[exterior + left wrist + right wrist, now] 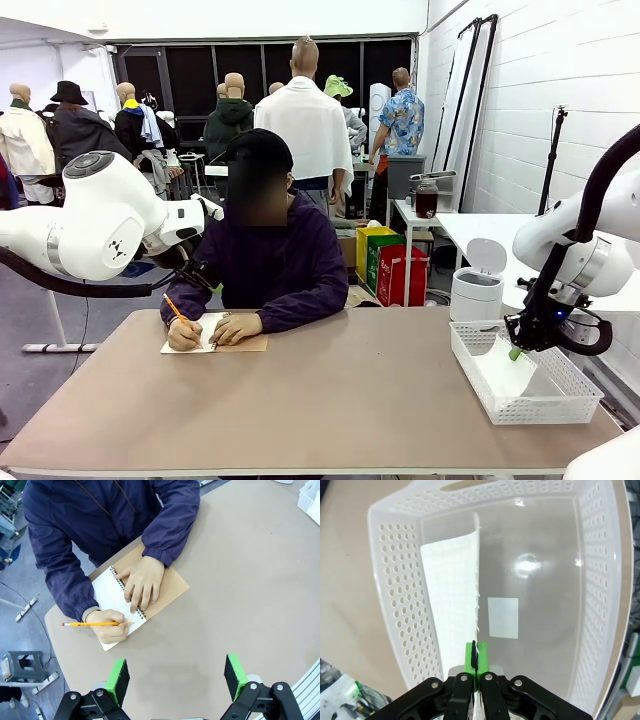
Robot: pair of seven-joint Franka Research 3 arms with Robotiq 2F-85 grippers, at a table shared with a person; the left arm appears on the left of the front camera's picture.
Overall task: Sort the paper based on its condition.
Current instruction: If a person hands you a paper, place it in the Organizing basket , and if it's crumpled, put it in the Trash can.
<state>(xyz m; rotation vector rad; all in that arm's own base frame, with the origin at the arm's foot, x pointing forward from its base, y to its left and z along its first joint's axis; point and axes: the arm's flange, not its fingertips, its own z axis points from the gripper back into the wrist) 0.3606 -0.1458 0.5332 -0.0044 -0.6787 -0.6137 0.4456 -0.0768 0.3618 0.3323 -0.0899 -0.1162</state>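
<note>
Paper (450,595): one white sheet inside the white mesh basket (400,580), lying along the wall at the left of the right wrist frame.
Long axis: runs bottom to top of that frame, from the pads up toward the basket's far wall; the far end points at the upper middle.
Edges: one long edge stands along the frame's centre line and looks slightly ragged – the rest of the sheet curves off to the left.
Contact with floor: cannot be told.
Right gripper (475,657): green pads pressed together, clamped on the near end of the paper at the bottom centre of the frame; in the front view it hangs over the basket at the right edge of the table (330,400).
Left gripper (176,677): jaws wide apart at the bottom of the left wrist frame, nothing between them – it hovers above bare tabletop.
Person: upper left of the left wrist frame, one hand (142,582) flat on a spiral notebook (111,592), the other holding a pencil (90,624) to the page.
</note>
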